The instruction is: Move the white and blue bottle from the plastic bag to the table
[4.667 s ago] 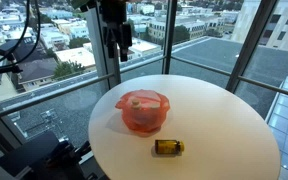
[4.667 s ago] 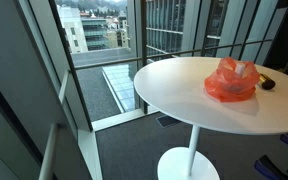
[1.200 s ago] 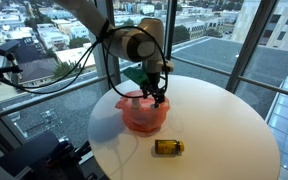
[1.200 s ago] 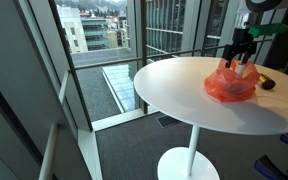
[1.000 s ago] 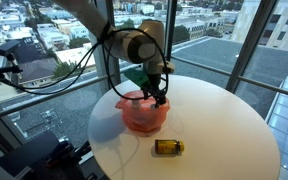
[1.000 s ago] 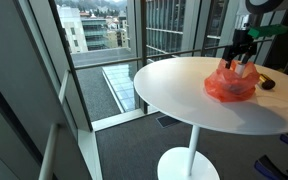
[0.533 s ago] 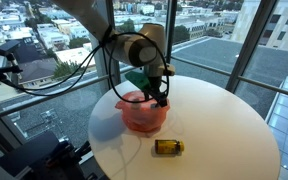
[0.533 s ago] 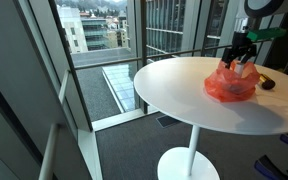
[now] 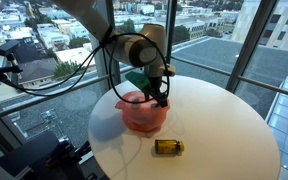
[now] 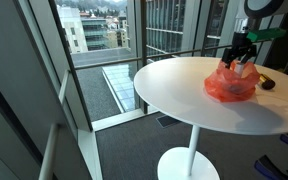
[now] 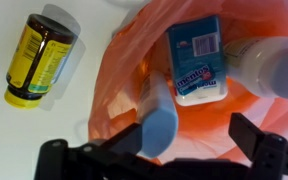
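Orange plastic bag [image 11: 119,75] on the counter [image 9: 224,130] holds the white, blue-capped bottle [image 11: 160,125]; just above the bag, the end effector [image 11: 188,138] hangs wide open, empty.

plastic bag [image 11: 129,65] — orange; bottle [image 11: 39,60] amber, yellow label; table [image 9: 224,120] — white

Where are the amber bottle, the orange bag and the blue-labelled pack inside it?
amber bottle [image 11: 36,58], wrist view, yellow label.
orange bag [image 9: 142,120], in an exterior view, front wall.
blue-labelled pack [image 11: 196,62], wrist view, its label.
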Motion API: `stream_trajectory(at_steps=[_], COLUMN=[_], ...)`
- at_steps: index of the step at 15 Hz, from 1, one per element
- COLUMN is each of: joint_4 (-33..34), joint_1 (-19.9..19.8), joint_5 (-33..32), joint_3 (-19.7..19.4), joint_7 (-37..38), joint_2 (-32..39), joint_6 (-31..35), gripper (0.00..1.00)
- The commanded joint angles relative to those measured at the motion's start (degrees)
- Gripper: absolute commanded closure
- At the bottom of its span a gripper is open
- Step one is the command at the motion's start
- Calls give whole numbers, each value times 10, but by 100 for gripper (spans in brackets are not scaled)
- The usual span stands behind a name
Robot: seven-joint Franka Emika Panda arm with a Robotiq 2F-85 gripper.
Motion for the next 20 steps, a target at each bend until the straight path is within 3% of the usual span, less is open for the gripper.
stream_trajectory(at_steps=[1,20], joint_4=[8,-10], joint_1=[1,1], joint_5=[11,52], joint_3=[-3,9], joint_7=[-5,-35], joint_2=[10,-21], joint_6=[10,10], gripper=[0,0])
